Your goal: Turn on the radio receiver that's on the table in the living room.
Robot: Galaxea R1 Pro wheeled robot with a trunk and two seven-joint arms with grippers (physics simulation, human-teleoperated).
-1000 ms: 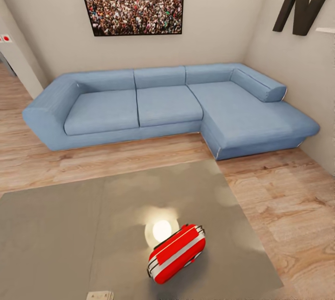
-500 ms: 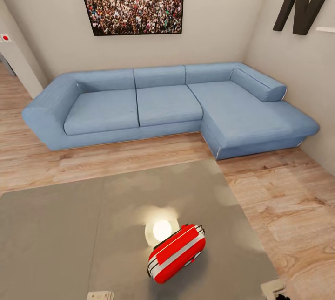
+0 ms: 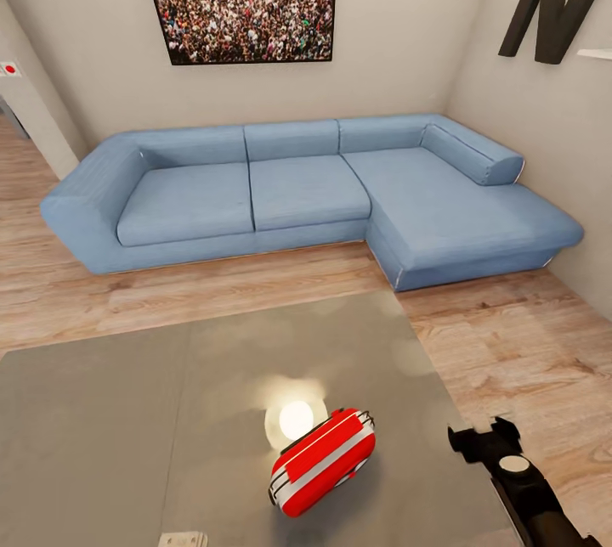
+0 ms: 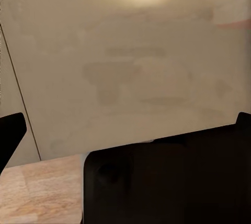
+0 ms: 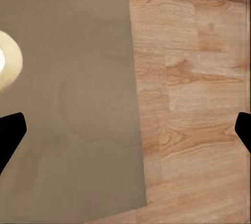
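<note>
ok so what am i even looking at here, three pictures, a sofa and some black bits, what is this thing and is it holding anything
These are simulator renders from a wheeled robot with two arms. The big picture comes from its head camera: a long blue L-shaped sofa, a light wood plank floor, and a low glossy grey table carrying a small rounded red radio with white trim. The black arm at lower right ends in the right gripper, beside the radio, not touching it. The other two pictures come from cameras on each wrist, looking along the fingers. The right one shows the table edge over the floor, with black fingertips spread wide, holding nothing. The left one is partly blocked by a large dark shape.

Radio receiver (image 3: 323,462) on table (image 3: 127,428) — sofa (image 3: 297,190) behind.
</note>
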